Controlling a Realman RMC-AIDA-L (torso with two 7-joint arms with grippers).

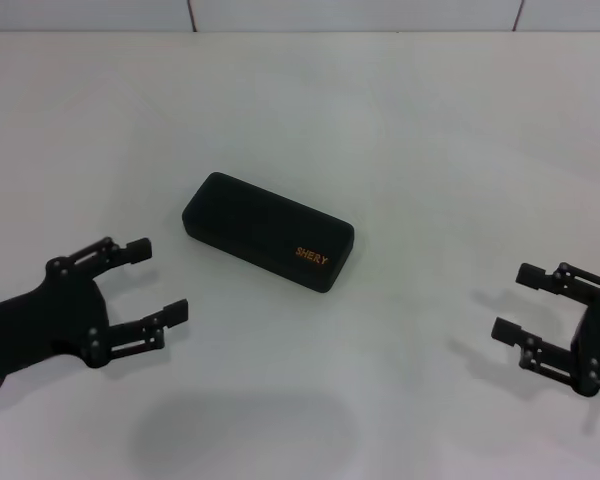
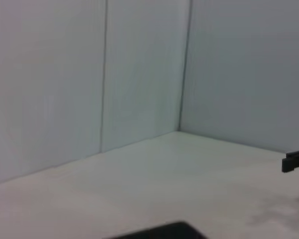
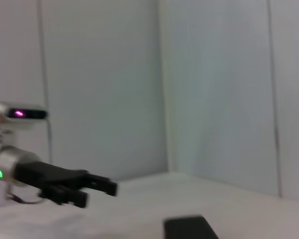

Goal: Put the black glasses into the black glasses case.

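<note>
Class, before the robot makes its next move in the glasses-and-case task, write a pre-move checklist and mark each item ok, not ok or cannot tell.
1. Case flat on the table: ok.
2. Case lid shut, SHERY lettering on top: ok if the glasses are already inside, not ok if it must take them.
3. Glasses located: cannot tell; none show in any view, they may be in the shut case.
4. Left gripper open and empty, to the left of the case: ok.
5. Right gripper open and empty, to the right of the case: ok.
6. Both grippers apart from the case: ok.
</note>
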